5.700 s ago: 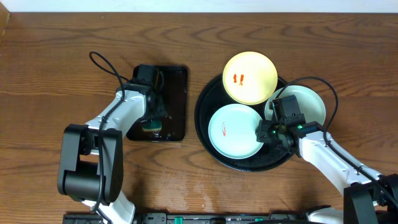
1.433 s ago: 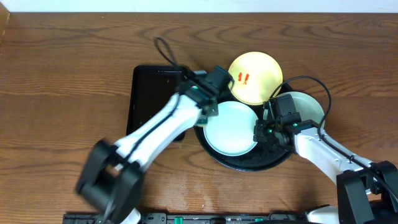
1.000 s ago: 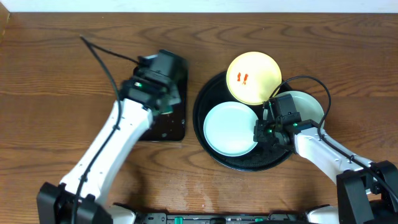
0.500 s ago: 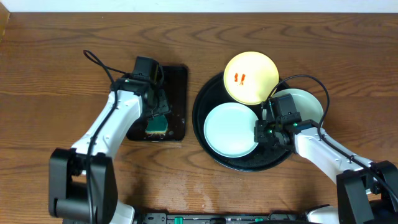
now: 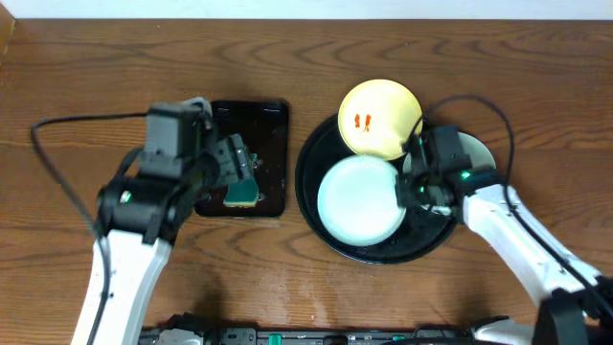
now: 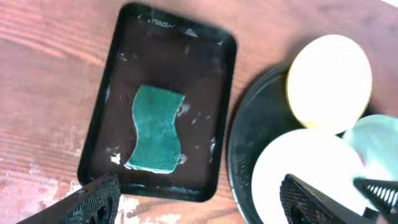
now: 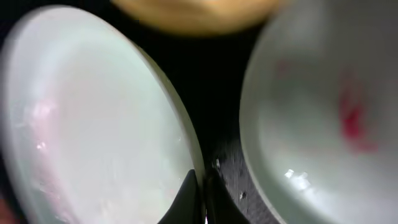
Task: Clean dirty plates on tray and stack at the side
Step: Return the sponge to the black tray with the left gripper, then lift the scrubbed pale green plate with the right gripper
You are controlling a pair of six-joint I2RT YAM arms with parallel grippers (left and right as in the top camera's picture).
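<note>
Just above the round black tray hangs a mint-white plate with no smear showing. My right gripper is shut on that plate's right rim, its fingertips pinching the edge. A pale yellow plate with two red smears leans on the tray's far rim. A second mint-white plate carries a red smear and lies mostly under my right arm. My left gripper hangs open and empty above the rectangular tray, both fingers far apart.
A green sponge lies flat in the small rectangular black tray, left of the round tray. Bare wooden table surrounds both trays. A cable loops left of my left arm.
My left gripper carried the sponge from the plate back to the rectangular tray, let it go, opened wide and rose. The right gripper kept its pinch on the plate's rim.
</note>
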